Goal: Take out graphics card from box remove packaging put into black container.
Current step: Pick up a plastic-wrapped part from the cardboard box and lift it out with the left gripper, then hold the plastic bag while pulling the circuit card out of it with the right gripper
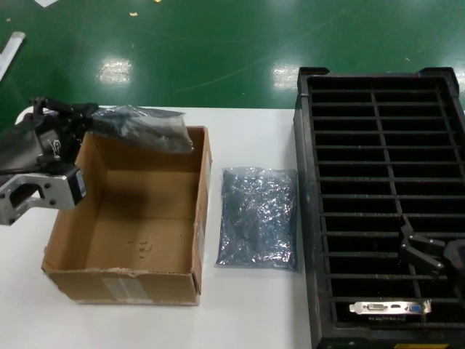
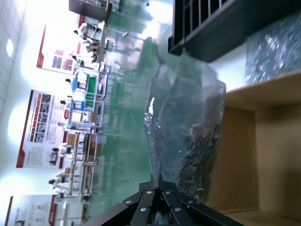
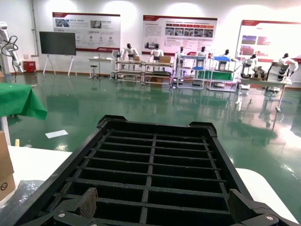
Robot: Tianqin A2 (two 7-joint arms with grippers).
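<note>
My left gripper is shut on the edge of a crinkly grey-blue packaging bag and holds it above the far rim of the brown box. In the left wrist view the gripper pinches the bag, and something dark shows through it. The box looks empty inside. A second flat bag lies on the table between the box and the black container. A graphics card stands in a near slot, silver bracket up. My right gripper is open and empty over the container.
The white table ends just behind the box, with green floor beyond. The container fills the right side of the table. The flat bag lies in the gap between box and container.
</note>
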